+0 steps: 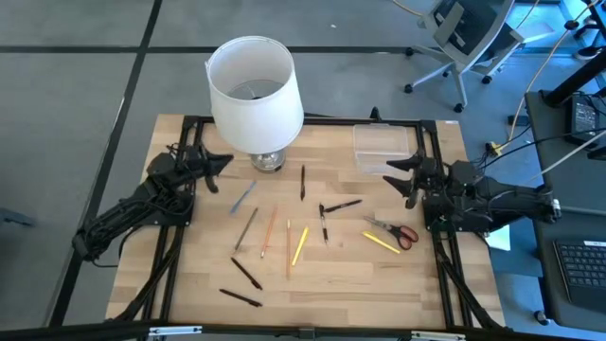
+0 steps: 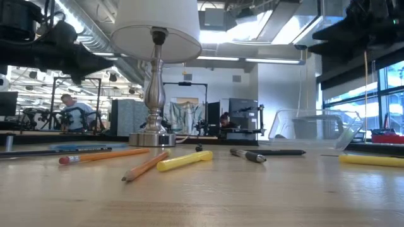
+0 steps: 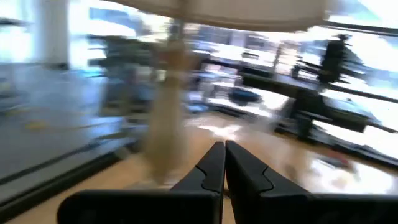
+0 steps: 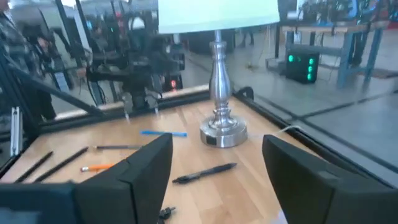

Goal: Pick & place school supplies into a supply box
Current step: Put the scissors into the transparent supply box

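We see the wooden slatted table (image 1: 341, 275) bearing a white-shaded lamp on a metal base (image 1: 256, 95) at its far edge, left of centre. The shallow clear plastic box (image 1: 382, 147) sits right of the lamp. Thin pencils and pens (image 1: 284, 232) lie scattered mid-table, with small red-handled scissors (image 1: 396, 230) to their right.

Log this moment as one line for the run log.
left tool: shut, empty, beside lamp | right tool: open, empty, next to supply box | supplies on table: not yet boxed

A white-shaded lamp (image 1: 254, 90) stands at the wooden table's (image 1: 379, 284) far edge.
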